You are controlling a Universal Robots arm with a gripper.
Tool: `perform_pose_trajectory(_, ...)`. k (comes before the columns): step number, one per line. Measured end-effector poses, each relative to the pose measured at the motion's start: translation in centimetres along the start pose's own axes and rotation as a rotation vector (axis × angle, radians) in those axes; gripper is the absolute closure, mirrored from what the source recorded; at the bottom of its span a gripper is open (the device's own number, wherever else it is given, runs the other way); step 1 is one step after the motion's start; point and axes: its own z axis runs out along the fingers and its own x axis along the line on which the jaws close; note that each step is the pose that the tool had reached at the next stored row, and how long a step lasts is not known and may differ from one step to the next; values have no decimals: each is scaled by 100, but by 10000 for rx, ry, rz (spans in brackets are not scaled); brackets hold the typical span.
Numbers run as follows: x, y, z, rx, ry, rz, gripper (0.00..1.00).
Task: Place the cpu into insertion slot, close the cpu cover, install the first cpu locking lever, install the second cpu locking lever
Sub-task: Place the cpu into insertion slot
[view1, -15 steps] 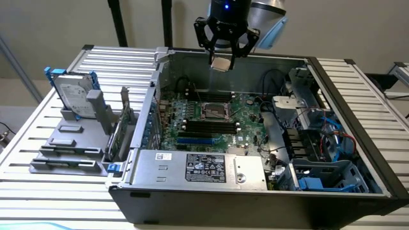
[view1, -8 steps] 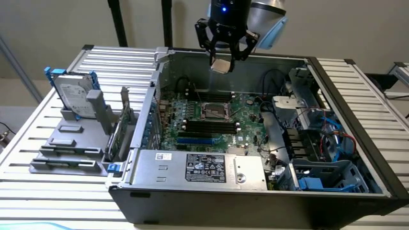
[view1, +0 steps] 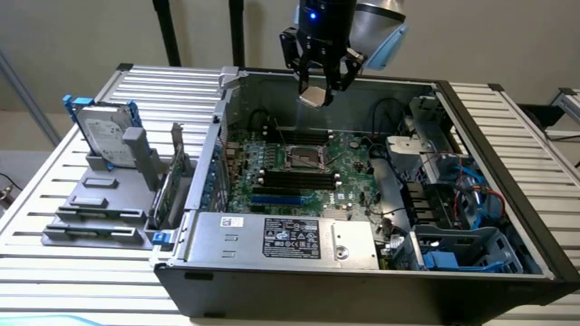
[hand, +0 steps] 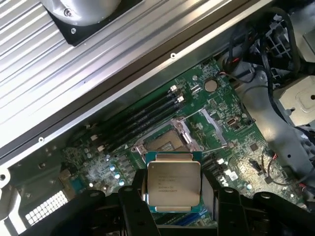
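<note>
My gripper (view1: 319, 80) hangs above the back of the open computer case, shut on the cpu (view1: 314, 96), a small pale metal square. In the wrist view the cpu (hand: 173, 179) sits flat between the two dark fingers (hand: 134, 199) of the gripper (hand: 173, 199). Below it on the green motherboard lies the insertion slot (view1: 305, 157), a dark square socket with a silvery rim (hand: 166, 141), uncovered. The cpu cover (hand: 212, 127) stands swung open beside the socket. The cpu is well above the slot, not touching the board.
A grey power-supply box (view1: 272, 234) fills the case's front. Black memory slots (view1: 295, 180) and a blue card slot (view1: 276, 200) lie near the socket. Cables and a blue drive cage (view1: 462, 252) crowd the exterior view's right. A hard drive (view1: 104, 132) stands outside on the left.
</note>
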Motion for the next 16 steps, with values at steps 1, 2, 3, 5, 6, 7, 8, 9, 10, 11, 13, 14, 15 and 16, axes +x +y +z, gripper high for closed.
perform_pose_trajectory(1,0,0,2,-3,-14,170,45)
perform_pose_trajectory(2,0,0,5,-7,-29,354,45)
perform_pose_trajectory(3,0,-1,7,-10,-45,539,45)
perform_pose_trajectory(5,0,-1,12,-18,-74,897,45)
perform_pose_trajectory(6,0,-1,14,-22,-90,1087,45)
perform_pose_trajectory(7,0,-1,16,-25,-104,1266,45)
perform_pose_trajectory(8,0,-2,18,-28,-119,1446,45)
perform_pose_trajectory(9,0,-2,20,-32,-134,1619,45)
perform_pose_trajectory(10,0,-2,22,-36,-149,1809,45)
perform_pose_trajectory(11,0,-2,24,-40,-164,1988,45)
perform_pose_trajectory(13,-1,-2,27,-46,-194,2346,45)
perform_pose_trajectory(14,-1,-3,30,-50,-209,2532,45)
perform_pose_trajectory(15,-1,-3,31,-53,-223,2711,45)
perform_pose_trajectory(16,-1,-3,33,-56,-238,2884,45)
